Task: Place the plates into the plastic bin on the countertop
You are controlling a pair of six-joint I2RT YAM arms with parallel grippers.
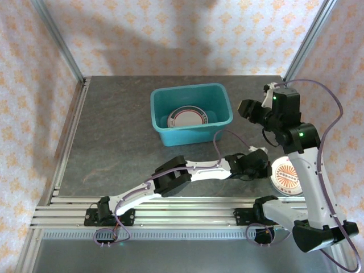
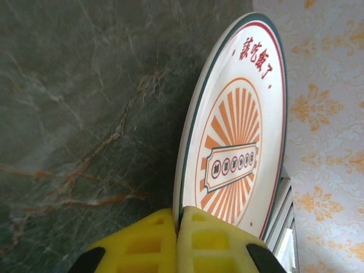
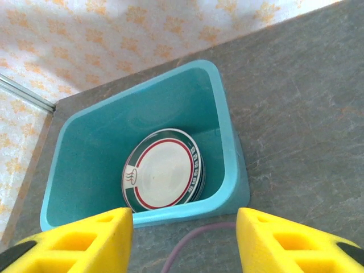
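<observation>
Plates, top view: one sunburst plate (image 1: 289,176) sits face up at the near right of the countertop (image 1: 114,131), well apart from the bin (image 1: 159,108). The rest are a stack (image 1: 187,118) inside the bin. The bin's long side runs left to right. Left gripper (image 1: 267,165) reaches across to the sunburst plate's left edge; my read is that's the easiest rim to pinch from there. Right gripper (image 1: 250,108) hangs just right of the bin, out of the drop path.

Left wrist: fingers (image 2: 210,239) are pressed together on the plate's rim, one above and one below. The plate is round, so no long axis; the disc runs straight away from the grip, printed face showing. Can't tell if it's off the stone.

Right wrist: fingers (image 3: 102,233) are wide apart with nothing between them, looking down into the bin. The stack lies against the near wall, slightly tilted, red-ringed face up. A purple cable (image 3: 187,244) crosses below.
</observation>
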